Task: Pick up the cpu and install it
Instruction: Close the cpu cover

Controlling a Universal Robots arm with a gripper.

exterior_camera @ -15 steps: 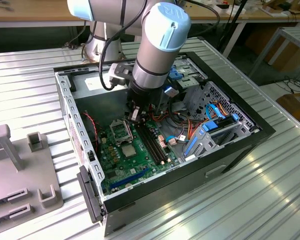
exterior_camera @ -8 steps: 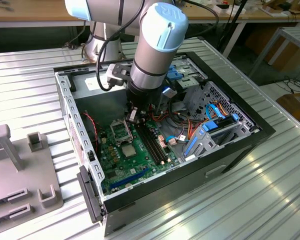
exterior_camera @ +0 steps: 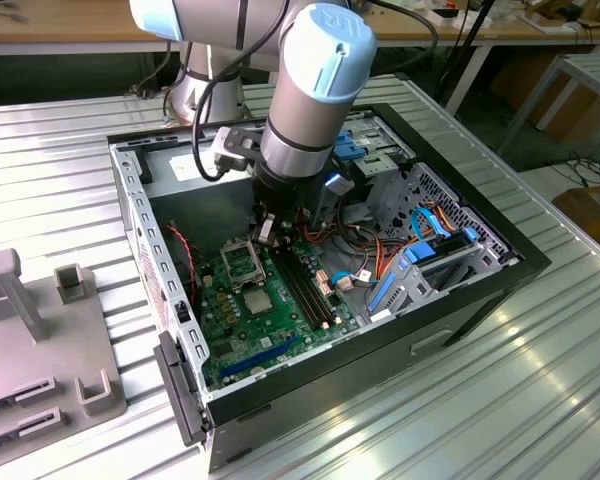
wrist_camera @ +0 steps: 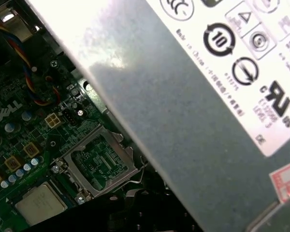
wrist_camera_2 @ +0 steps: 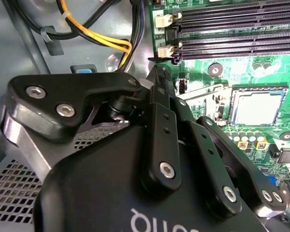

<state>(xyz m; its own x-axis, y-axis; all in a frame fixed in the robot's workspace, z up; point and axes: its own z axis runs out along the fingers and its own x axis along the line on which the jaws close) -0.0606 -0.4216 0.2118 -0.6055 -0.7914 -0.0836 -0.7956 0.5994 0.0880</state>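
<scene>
ext: gripper (exterior_camera: pixel 264 232) hangs beside socket (exterior_camera: pixel 239 262) in open PC case (exterior_camera: pixel 130 190) on table (exterior_camera: pixel 540 380); jaws state can't tell | wrist2: cpu (wrist_camera_2: pixel 257 107) lies on board, apart from gripper | wrist1: socket open, cpu (wrist_camera: pixel 40 204) in it; judge: centre squarely before descending.

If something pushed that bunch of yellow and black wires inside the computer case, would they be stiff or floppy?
Probably floppy: the yellow and black wires run in loose curves, so they would likely bend aside rather than resist. A pale tie seems to bundle them, so they would probably shift together. They look thin, so they are likely light.
</scene>
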